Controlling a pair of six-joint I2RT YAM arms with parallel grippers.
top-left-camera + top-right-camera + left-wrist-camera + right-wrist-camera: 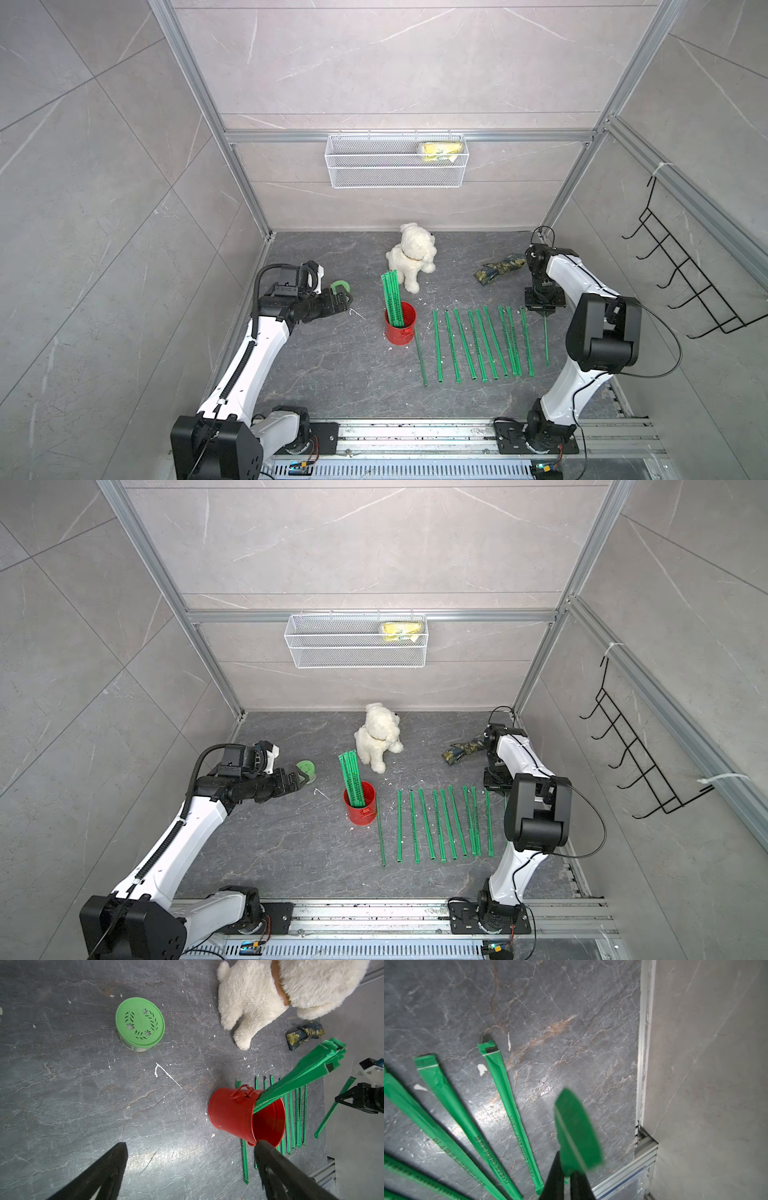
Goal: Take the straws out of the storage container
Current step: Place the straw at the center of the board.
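Note:
The storage container, a red can (400,328) (360,808) (232,1113), stands upright mid-table with a bundle of green straws (392,299) (351,779) (307,1072) leaning out of it. Several more straws (482,345) (444,825) lie in a row to its right. My right gripper (543,311) (568,1169) is shut on one straw (546,340) (575,1130) partway along its length, just past the right end of the row. My left gripper (347,297) (305,779) (191,1144) hangs open and empty, left of the can.
A white plush dog (411,257) sits behind the can. A green-lidded jar (340,286) (140,1022) stands by the left gripper. A camouflage cloth (498,268) lies at the back right. A wire basket (395,166) hangs on the back wall, a black hook rack (681,270) on the right wall.

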